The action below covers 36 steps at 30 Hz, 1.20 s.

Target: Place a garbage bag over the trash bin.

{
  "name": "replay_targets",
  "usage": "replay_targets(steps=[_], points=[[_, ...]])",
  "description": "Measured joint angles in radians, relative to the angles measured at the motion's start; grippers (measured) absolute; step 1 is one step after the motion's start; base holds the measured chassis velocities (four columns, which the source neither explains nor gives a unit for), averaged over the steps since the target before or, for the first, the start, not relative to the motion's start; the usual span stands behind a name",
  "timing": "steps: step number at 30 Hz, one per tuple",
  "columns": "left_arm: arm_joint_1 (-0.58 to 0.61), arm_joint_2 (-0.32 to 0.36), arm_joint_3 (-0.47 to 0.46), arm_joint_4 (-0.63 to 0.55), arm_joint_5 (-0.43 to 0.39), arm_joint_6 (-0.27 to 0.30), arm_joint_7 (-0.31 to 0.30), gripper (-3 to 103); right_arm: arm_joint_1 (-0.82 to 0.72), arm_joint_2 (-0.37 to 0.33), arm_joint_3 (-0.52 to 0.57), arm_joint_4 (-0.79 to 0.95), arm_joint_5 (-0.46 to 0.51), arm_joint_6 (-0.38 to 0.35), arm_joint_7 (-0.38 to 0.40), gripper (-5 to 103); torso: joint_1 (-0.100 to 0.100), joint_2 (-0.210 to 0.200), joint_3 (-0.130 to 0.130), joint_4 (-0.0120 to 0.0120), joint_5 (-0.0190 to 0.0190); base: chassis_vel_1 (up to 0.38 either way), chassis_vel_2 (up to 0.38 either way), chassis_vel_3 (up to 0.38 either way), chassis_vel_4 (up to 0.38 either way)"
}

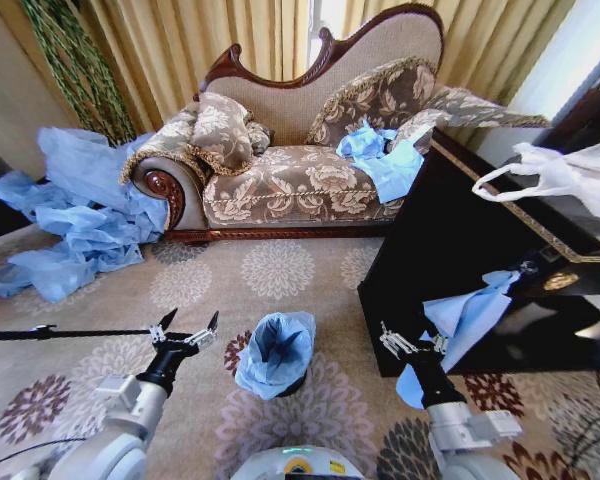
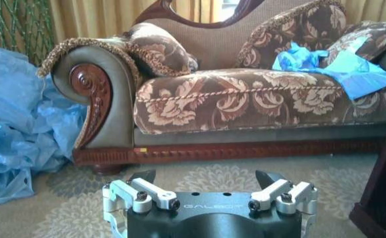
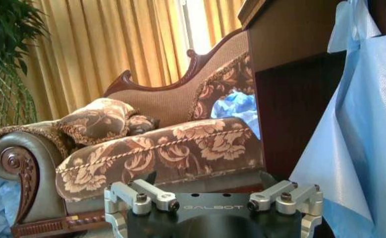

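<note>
1. Our left gripper (image 1: 190, 331) hovers low over the carpet (image 1: 280, 270), left of the trash bin (image 1: 292, 384), its fingers spread apart and holding nothing; in the left wrist view the same gripper (image 2: 206, 177) faces the sofa (image 2: 246, 99) with an empty gap between its tips.
2. Between our two arms, the garbage bag (image 1: 277, 350) already sits in and over the bin, its light blue plastic bunched up above the rim, with only a sliver of black showing at the lower right.
3. Our right gripper (image 1: 397, 342) hangs just right of the bin, beside the dark cabinet (image 1: 450, 250), also spread and empty, with a blue plastic sheet (image 3: 358, 148) draped close by.
4. We judge the bag to be seated over the rim: the job looks done, and both grippers stay open and away from it, since thin film could slip or pull out of the bin.
</note>
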Motion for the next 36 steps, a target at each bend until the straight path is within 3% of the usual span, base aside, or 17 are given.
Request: replay_targets(steps=[36], points=[[0.001,0.0,0.001,0.001,0.001,0.0,-0.001,100,0.0,0.0,0.0,-0.002,0.0,-0.001,0.002,100,0.0,0.0,0.0,0.0,0.0,0.0,0.0,0.0,0.0]])
